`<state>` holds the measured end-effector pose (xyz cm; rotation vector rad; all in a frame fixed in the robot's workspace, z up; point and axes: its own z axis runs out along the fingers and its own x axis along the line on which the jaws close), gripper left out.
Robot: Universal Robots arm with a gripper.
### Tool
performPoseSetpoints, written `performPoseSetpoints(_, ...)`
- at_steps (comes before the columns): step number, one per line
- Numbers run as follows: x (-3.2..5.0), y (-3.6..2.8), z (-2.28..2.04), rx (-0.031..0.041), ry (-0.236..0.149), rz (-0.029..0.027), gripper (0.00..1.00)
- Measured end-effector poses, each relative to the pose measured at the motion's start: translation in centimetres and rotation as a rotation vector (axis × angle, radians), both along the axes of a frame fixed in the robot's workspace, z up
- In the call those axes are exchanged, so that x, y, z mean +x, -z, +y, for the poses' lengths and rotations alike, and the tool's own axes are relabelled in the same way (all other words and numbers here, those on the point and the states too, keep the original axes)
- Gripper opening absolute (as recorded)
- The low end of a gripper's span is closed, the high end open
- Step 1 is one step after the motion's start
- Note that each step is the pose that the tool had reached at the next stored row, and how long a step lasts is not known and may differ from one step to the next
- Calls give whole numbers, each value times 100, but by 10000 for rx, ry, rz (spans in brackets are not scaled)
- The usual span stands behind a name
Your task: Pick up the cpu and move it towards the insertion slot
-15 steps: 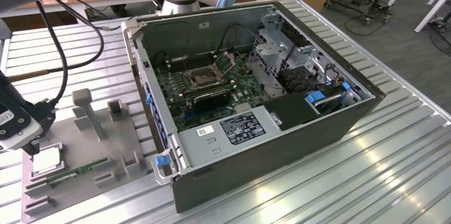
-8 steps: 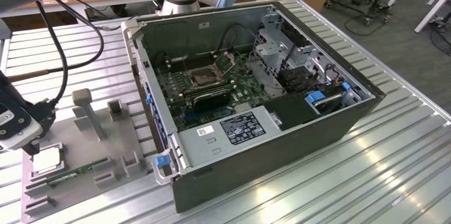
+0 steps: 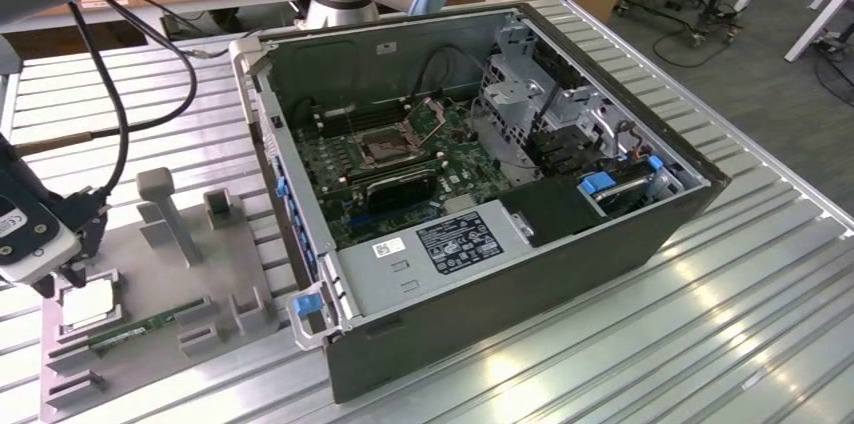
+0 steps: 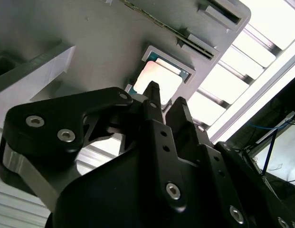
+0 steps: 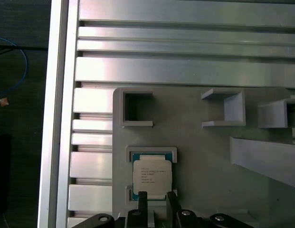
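First wrist view: narrow, empty tool (image 5: 157, 195) poised over cpu (image 5: 152, 176) seated in tray (image 5: 195, 156); pickup step, grasp not made, wider jaws likely needed.

We log cpu (image 5: 152, 176): silver top, teal rim | end effector (image 5: 157, 195): black | fixture tray (image 5: 195, 137): plain grey | surface (image 5: 185, 71): ribbed silver | motherboard (image 3: 327, 159): green | computer case (image 3: 561, 274): dark grey

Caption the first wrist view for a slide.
Gripper poised over the cpu, seated in a recess of the grey fixture plate.
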<state>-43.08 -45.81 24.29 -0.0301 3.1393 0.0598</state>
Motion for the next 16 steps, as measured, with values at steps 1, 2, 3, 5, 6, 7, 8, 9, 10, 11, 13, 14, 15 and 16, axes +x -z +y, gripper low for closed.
performPoseSetpoints(1,0,0,0,0,0,0,35)
performPoseSetpoints(2,0,1,0,0,1,0,35)
performPoseSetpoints(3,0,1,0,0,0,0,41)
performPoseSetpoints(5,0,2,0,0,1,0,47)
performPoseSetpoints(6,0,2,0,0,0,0,53)
performPoseSetpoints(7,0,2,0,0,0,0,53)
performPoseSetpoints(8,0,3,0,0,0,-1,59)
performPoseSetpoints(9,0,3,0,0,1,1,59)
performPoseSetpoints(10,0,3,0,0,0,0,59)
performPoseSetpoints(11,0,3,0,0,0,0,59)
performPoseSetpoints(13,0,4,0,0,0,0,59)
performPoseSetpoints(14,0,19,0,1,0,0,59)
performPoseSetpoints(15,0,33,0,0,0,0,59)
performPoseSetpoints(16,0,34,0,0,0,0,59)
